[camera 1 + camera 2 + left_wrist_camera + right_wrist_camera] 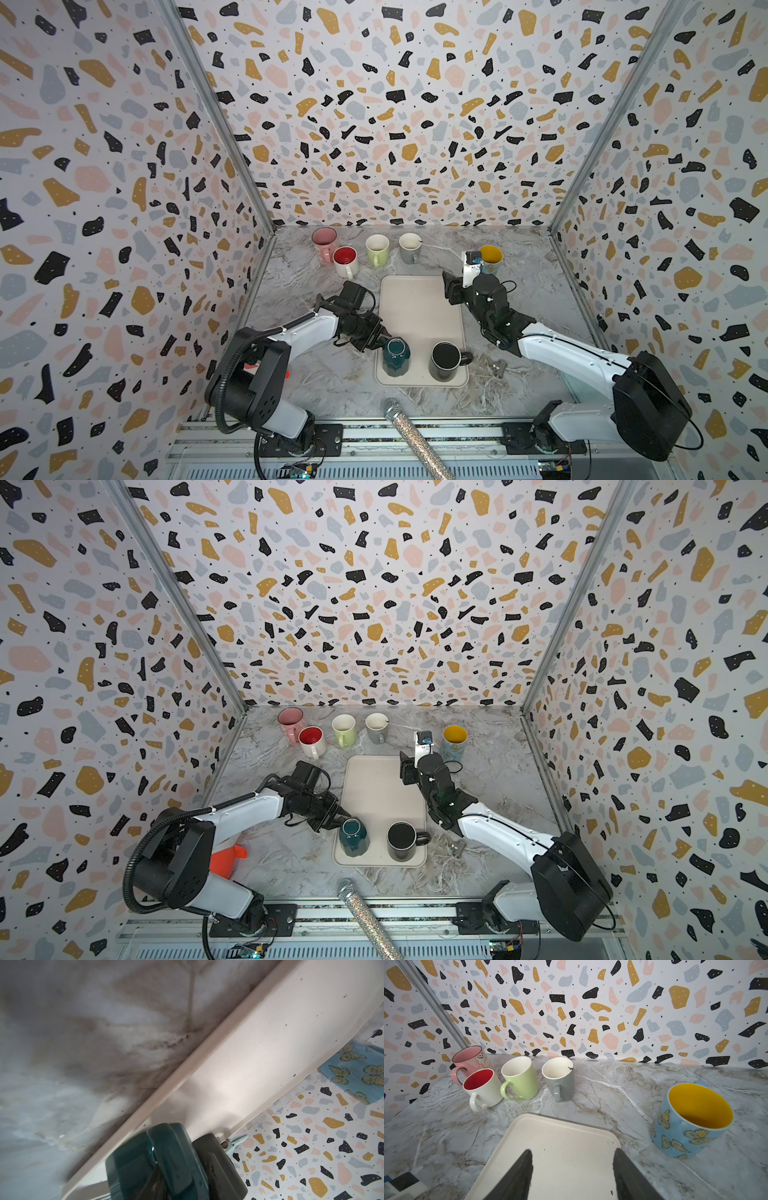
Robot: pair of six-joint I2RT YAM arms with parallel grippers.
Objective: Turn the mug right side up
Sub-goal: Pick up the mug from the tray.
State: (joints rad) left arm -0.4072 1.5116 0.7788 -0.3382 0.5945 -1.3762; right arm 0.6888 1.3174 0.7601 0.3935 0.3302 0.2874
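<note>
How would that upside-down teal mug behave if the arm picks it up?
The teal mug looks glazed and glossy, so probably slippery. Likely rigid ceramic, heavy for its size, chip-prone if dropped. Standing rim-down on the tray, it should resist tipping.

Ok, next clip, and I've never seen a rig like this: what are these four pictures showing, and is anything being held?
A left arm and a right arm, both robots, stand at the near edge of a marble table. Two pictures come from a twin camera overhead and show nearly the same scene. The other two come from cameras on the arms' wrists. On the beige tray stand a teal mug, upside down, and a black mug, upright. Farther back, a row of four mugs and a butterfly mug stand upright. The left tool is at the teal mug's side, but whether it grips cannot be told. The right tool hangs open above the tray, holding nothing.
</note>
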